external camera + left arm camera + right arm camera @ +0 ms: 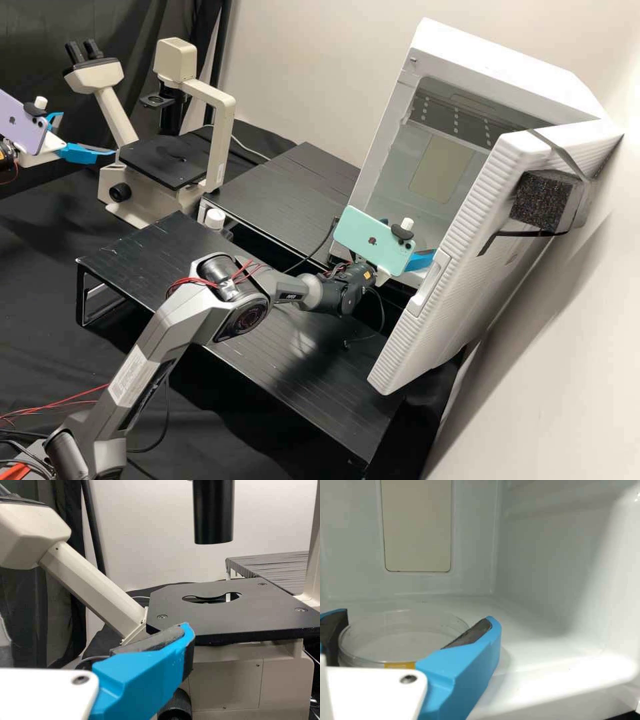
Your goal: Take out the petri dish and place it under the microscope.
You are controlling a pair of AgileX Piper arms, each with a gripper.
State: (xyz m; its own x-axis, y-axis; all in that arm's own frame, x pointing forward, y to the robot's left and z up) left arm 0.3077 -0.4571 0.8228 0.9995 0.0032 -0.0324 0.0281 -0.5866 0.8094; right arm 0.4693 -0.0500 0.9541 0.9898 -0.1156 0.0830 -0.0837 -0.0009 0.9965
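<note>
At the high view's left edge the left gripper (pixel 85 136) is open beside the microscope (pixel 223 120). In the left wrist view one finger of the left gripper (pixel 172 647) stands in front of the black microscope stage (pixel 200 617), which has a hole in its middle. The right gripper (pixel 420 259) reaches into the white chamber (pixel 383 143) in the high view. Inside, the right wrist view has the right gripper (pixel 416 619) open, its fingers on either side of a clear round petri dish (pixel 395 642) with a yellow label, lying on the chamber floor.
The chamber's white door (pixel 460 253) stands open at the right, with a foam block (pixel 543 200) strapped on. Black slatted racks (pixel 287 183) lie between microscope and chamber. A black cylinder (pixel 213 510) hangs above the stage. A small white-capped bottle (pixel 215 219) stands behind the right arm.
</note>
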